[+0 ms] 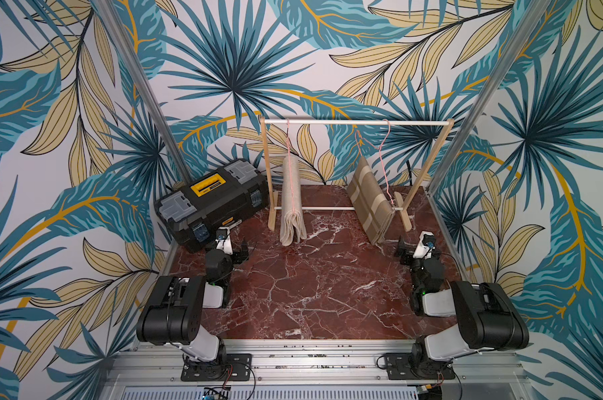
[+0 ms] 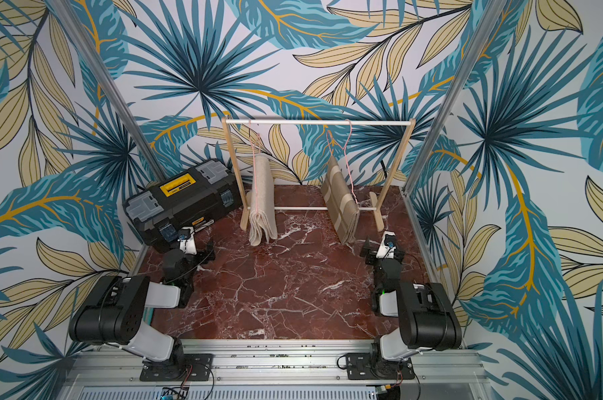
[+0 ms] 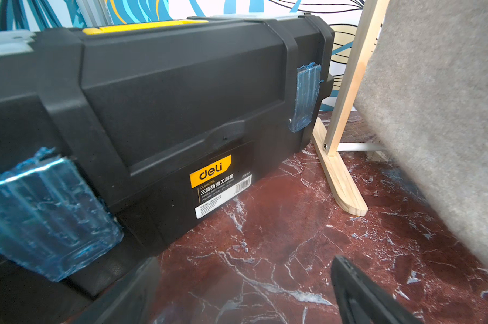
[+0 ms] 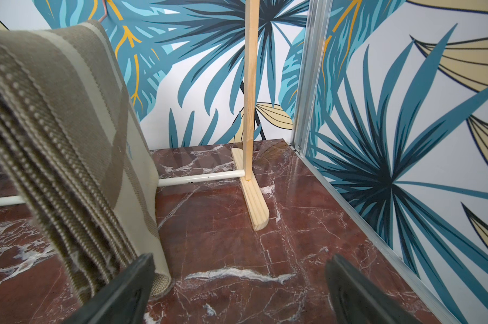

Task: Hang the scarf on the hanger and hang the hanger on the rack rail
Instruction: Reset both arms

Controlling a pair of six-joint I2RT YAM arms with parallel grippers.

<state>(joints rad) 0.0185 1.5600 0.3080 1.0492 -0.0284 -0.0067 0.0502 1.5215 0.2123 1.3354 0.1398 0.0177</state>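
Agape, empty: left claw (image 3: 245, 266), right claw (image 4: 240, 269).

Bright, even light; shadows soft; faint sheen on the bench (image 4: 293, 179); both top views bow at the edges; the right wrist view blurs the scarf's (image 4: 18, 117) near edge.

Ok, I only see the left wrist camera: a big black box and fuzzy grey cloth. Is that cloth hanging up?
Observer: Yes, that plain beige felt scarf hangs on a thin pink wire hanger from a wooden clothes rack.
Operator: Is there another scarf?
Observer: Yes, a striped tan woven scarf hangs on a second pink wire hanger, nearer the right gripper.
Operator: Is that gripper holding it?
Observer: No, its jaws stand open over bare red marble tabletop.
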